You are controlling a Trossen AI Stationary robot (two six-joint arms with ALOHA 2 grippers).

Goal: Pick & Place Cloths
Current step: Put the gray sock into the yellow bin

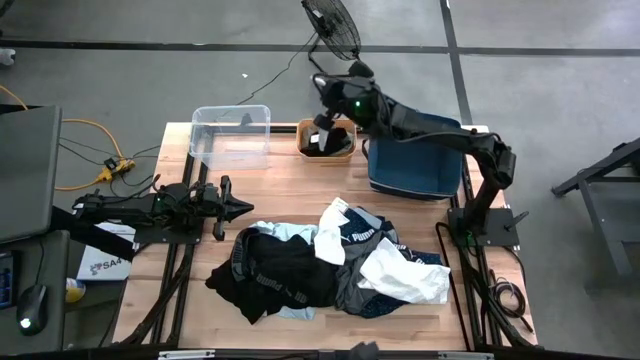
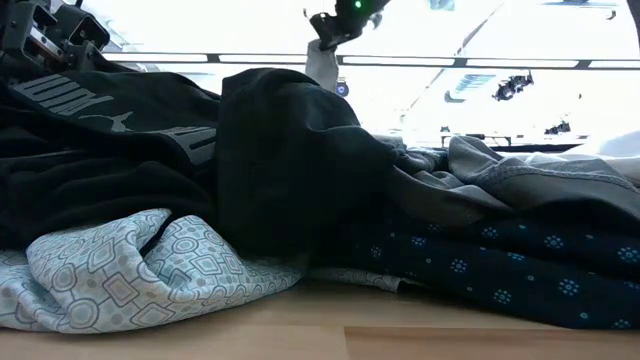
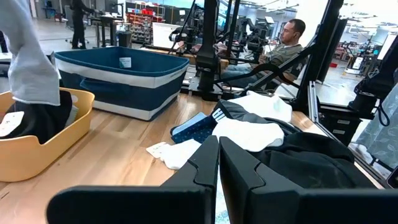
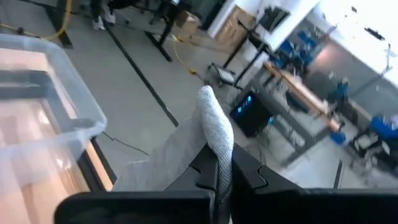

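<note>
My left claw [image 1: 243, 208] is hovering at nine o'clock above the worktop [image 1: 290, 180], fingers pressed together on nothing, pointing toward the pile. The clear bin [image 1: 231, 133] is standing at eleven o'clock. The cloths [image 1: 330, 262] are lying heaped at six o'clock: black [image 1: 275, 272] on the left, white [image 1: 405, 280], grey and dotted navy [image 2: 500, 265] to the right, a pale patterned piece [image 2: 130, 265] at the near edge. At twelve o'clock my right claw [image 4: 217, 165] is hanging over the orange bin [image 1: 327, 140], pinching a grey cloth [image 4: 208, 134] that is dangling into it. The blue bin [image 1: 412, 165] is sitting at one o'clock.
</note>
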